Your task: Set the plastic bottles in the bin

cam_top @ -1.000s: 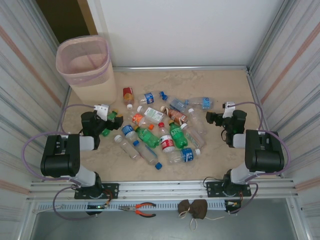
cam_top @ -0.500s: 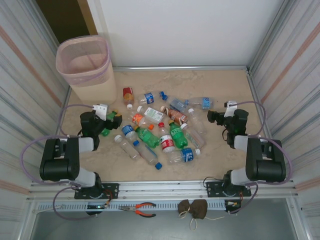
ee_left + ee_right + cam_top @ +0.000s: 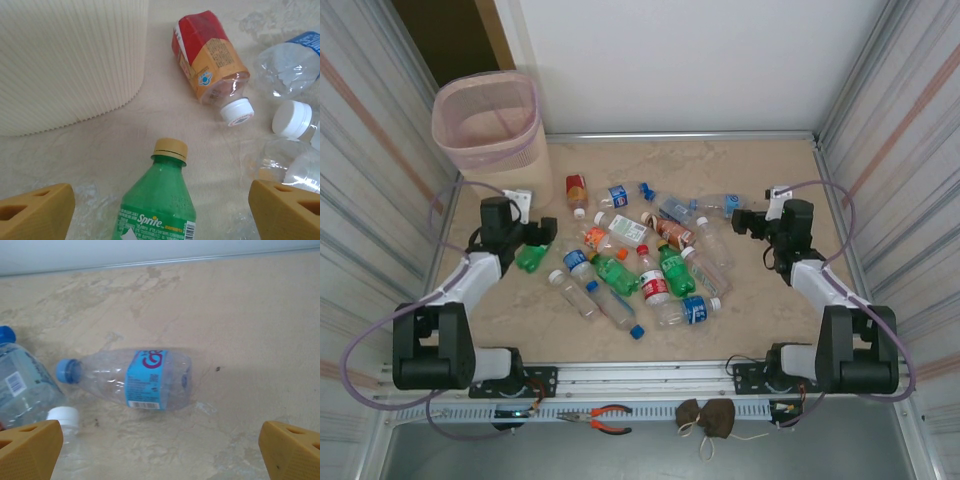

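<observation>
While left gripper (image 3: 160, 212) and right gripper (image 3: 160, 452) gape, bottles (image 3: 650, 272) litter the marbled table (image 3: 770, 320) between ribbed walls (image 3: 910, 150).

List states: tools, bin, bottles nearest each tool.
Left tool: open, astride Sprite bottle.
Right tool: open, facing blue-label bottle.
Sprite bottle: lying, capped, not gripped.
Blue-label bottle: lying, capped.
Red-label bottle: lying, capped.
Bin: upright, no bottles seen inside.
</observation>
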Controlling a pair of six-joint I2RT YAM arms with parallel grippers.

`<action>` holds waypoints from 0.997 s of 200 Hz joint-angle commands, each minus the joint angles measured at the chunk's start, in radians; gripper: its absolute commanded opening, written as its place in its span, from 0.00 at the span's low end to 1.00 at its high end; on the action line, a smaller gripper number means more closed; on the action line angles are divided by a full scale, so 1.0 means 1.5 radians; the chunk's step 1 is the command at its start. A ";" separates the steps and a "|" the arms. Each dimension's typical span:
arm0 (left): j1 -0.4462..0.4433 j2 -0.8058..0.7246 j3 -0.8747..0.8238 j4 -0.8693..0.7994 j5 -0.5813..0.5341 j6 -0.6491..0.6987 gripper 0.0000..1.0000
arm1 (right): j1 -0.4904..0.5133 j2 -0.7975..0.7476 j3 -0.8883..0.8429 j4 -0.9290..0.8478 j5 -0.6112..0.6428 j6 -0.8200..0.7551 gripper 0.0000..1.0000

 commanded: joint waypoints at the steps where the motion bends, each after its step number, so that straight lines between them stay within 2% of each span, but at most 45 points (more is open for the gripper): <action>1: -0.001 0.032 0.099 -0.217 -0.014 -0.010 0.86 | 0.016 -0.019 0.030 -0.100 0.011 0.024 0.99; 35: -0.003 0.095 0.209 -0.396 0.000 0.032 0.83 | 0.031 -0.001 0.044 -0.116 -0.015 0.026 1.00; 68: -0.011 0.146 0.262 -0.496 0.001 0.080 0.80 | 0.037 0.018 0.057 -0.126 -0.031 0.024 1.00; 130: -0.035 0.239 0.292 -0.522 -0.062 0.119 0.80 | 0.036 0.026 0.052 -0.114 -0.043 0.025 1.00; 163: -0.039 0.287 0.310 -0.549 -0.080 0.111 0.74 | 0.029 0.030 0.059 -0.126 -0.032 0.027 1.00; 199: -0.042 0.297 0.311 -0.551 -0.087 0.104 0.72 | 0.024 0.027 0.057 -0.123 -0.035 0.031 1.00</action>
